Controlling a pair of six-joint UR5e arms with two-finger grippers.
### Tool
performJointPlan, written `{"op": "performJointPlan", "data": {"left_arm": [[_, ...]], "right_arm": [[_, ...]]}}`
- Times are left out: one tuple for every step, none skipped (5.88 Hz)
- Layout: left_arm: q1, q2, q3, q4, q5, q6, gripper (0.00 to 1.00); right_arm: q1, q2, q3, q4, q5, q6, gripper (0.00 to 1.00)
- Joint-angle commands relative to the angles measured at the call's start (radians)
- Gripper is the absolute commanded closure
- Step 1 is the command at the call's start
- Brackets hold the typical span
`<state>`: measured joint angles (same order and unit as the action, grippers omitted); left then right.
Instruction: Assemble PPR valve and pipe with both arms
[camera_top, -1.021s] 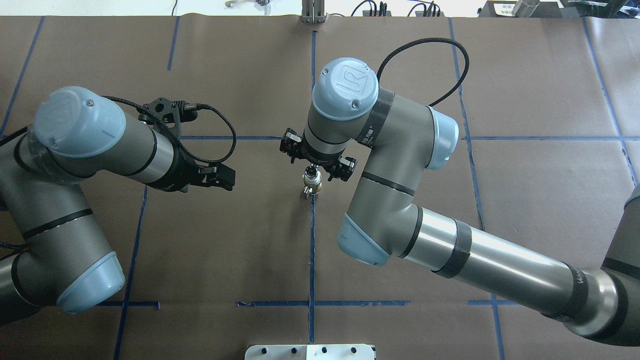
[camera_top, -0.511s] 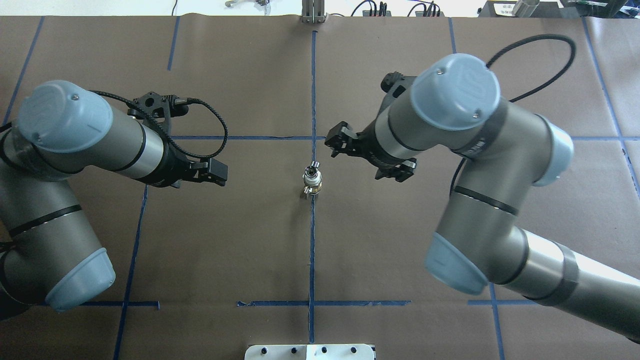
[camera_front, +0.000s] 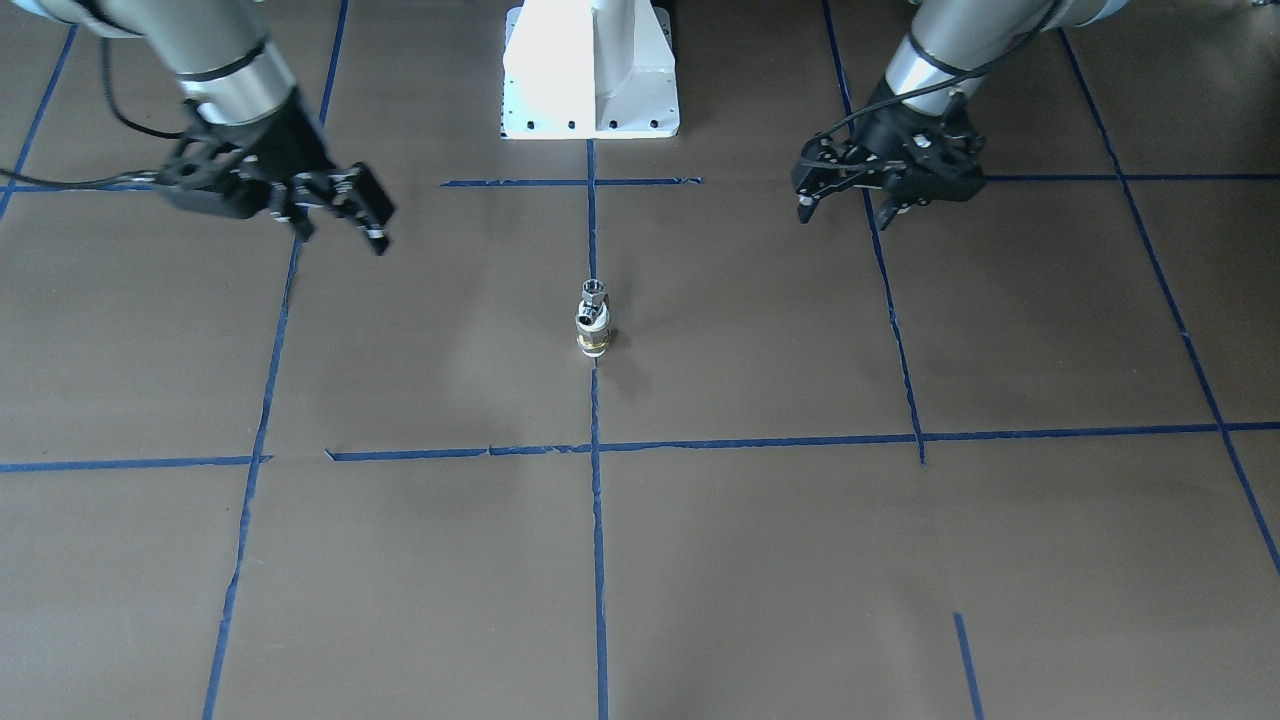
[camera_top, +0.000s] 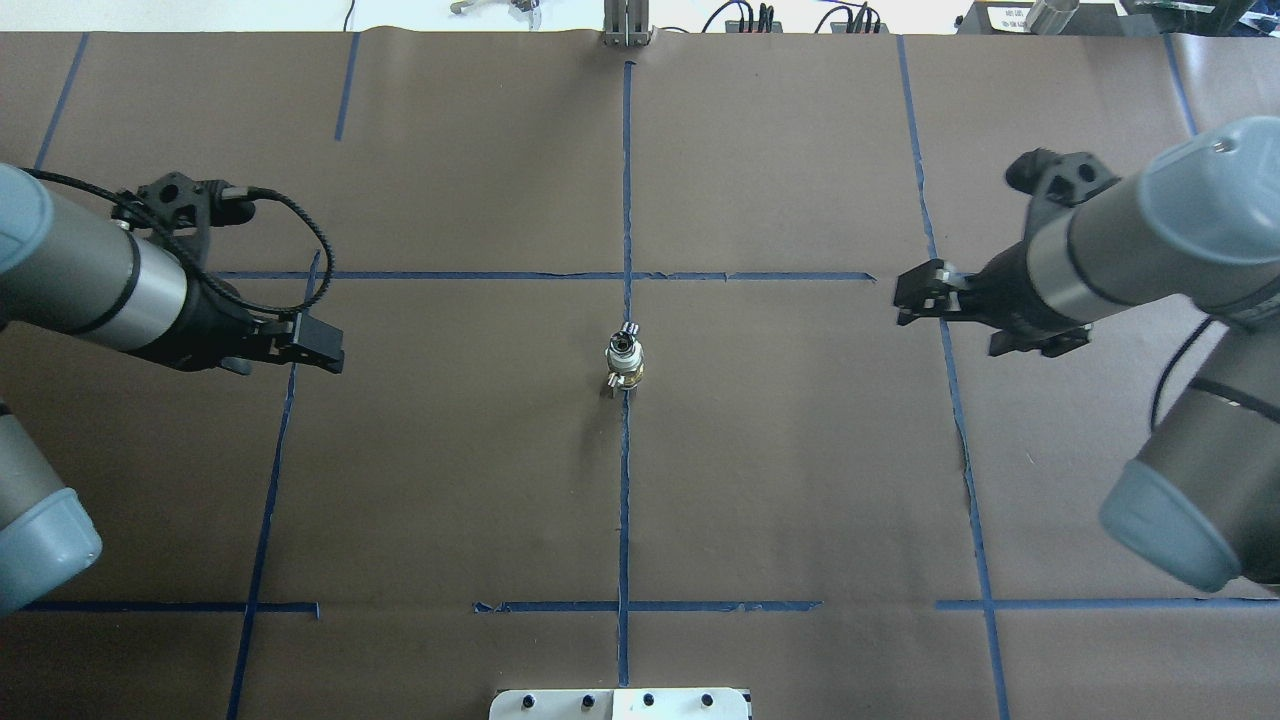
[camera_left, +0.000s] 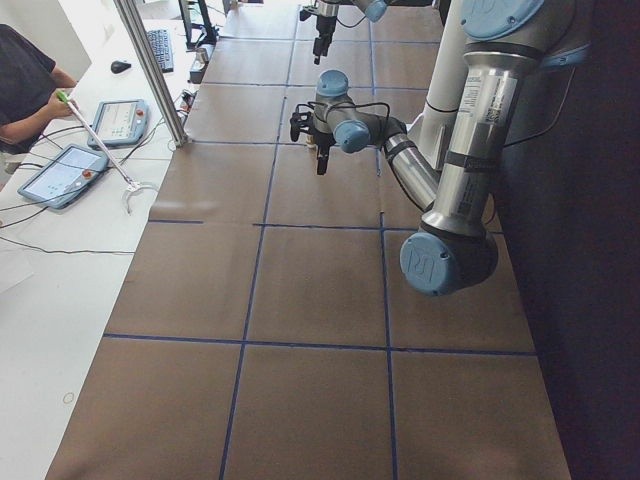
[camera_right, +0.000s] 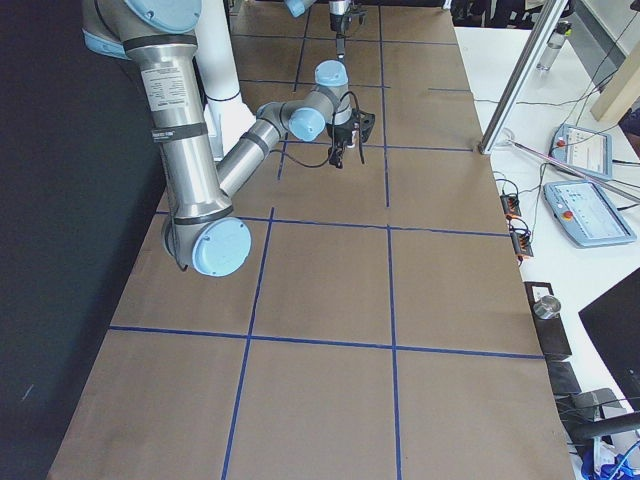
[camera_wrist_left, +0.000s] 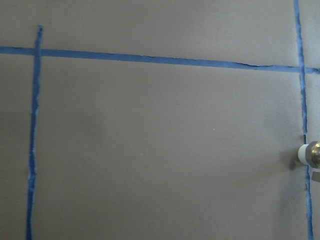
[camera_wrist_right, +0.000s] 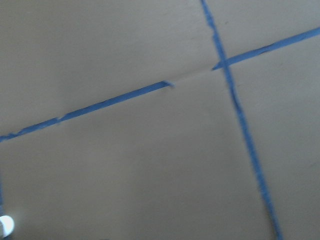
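Observation:
A small valve-and-pipe piece, white with brass and metal parts, stands upright by itself on the centre blue tape line; it also shows in the front view. It sits at the right edge of the left wrist view and the bottom left corner of the right wrist view. My left gripper hangs far to its left, open and empty. My right gripper hangs far to its right, open and empty. Neither touches the piece.
Brown paper with a blue tape grid covers the table. The white pedestal base stands at the robot's edge. A metal post, tablets and a seated person are beyond the far edge.
The right gripper, which was over the piece, has swung far to the right. The left gripper has drawn back to the left. The piece has not moved.

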<state>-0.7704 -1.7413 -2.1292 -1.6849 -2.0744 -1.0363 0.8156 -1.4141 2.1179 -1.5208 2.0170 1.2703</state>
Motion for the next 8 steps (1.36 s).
{"op": "performJointPlan", "data": {"left_arm": [[-0.134, 0.125, -0.006, 0.008, -0.091, 0.249, 0.0], [-0.218, 0.181, 0.0, 0.013, -0.136, 0.403, 0.0], [-0.318, 0.228, 0.015, 0.03, -0.157, 0.577, 0.0], [-0.419, 0.232, 0.044, 0.095, -0.218, 0.728, 0.0], [-0.551, 0.233, 0.081, 0.178, -0.266, 0.936, 0.0], [-0.675, 0.229, 0.139, 0.271, -0.292, 1.142, 0.0], [-0.792, 0.224, 0.244, 0.312, -0.296, 1.321, 0.0], [-0.826, 0.209, 0.33, 0.342, -0.368, 1.349, 0.0]], "right_arm": [[0.266, -0.135, -0.062, -0.002, 0.163, -0.436, 0.0], [0.387, -0.147, -0.135, -0.013, 0.237, -0.645, 0.0], [0.483, -0.176, -0.224, -0.013, 0.247, -0.872, 0.0], [0.585, -0.183, -0.327, -0.013, 0.281, -1.121, 0.0], [0.687, -0.174, -0.417, -0.015, 0.311, -1.248, 0.0], [0.758, -0.139, -0.517, -0.019, 0.312, -1.414, 0.0], [0.763, -0.128, -0.542, -0.019, 0.319, -1.443, 0.0], [0.761, -0.123, -0.539, -0.021, 0.334, -1.435, 0.0]]}}
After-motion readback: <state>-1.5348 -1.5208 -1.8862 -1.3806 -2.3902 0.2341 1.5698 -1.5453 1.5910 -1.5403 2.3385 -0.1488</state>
